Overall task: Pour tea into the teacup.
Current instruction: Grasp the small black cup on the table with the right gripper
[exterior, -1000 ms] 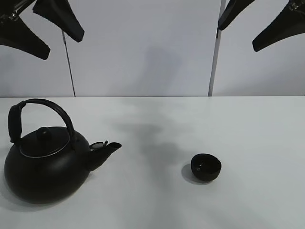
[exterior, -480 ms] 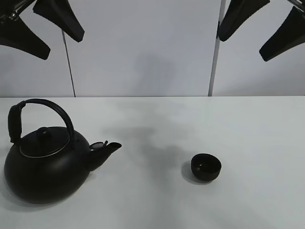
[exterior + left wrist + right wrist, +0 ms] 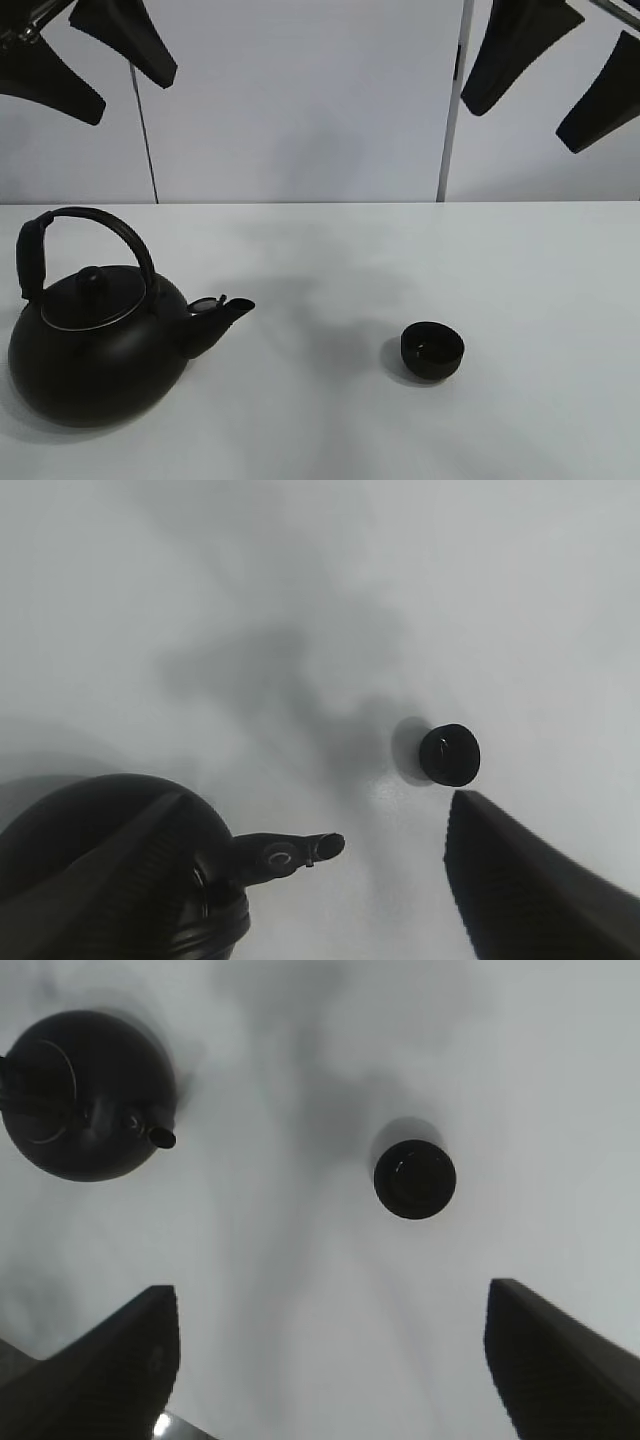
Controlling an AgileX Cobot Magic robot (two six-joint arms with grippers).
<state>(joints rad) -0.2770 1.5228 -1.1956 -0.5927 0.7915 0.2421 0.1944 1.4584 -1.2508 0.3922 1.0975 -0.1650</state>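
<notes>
On the counter (image 3: 500,260) the teacup (image 3: 432,350) sits well apart from the kettle (image 3: 95,345); I judge that heavy, best taken by its arched handle (image 3: 100,218); left pincer (image 3: 130,98) and right pincer (image 3: 520,125) hang wide open, empty.

Matte black teacup (image 3: 432,350), matte black kettle (image 3: 97,345), smooth white table (image 3: 520,270)

The left gripper (image 3: 133,98) and the right gripper (image 3: 520,125) each have two smooth, flat, matte black plastic fingers (image 3: 120,35) that get thin toward rounded tips.
</notes>
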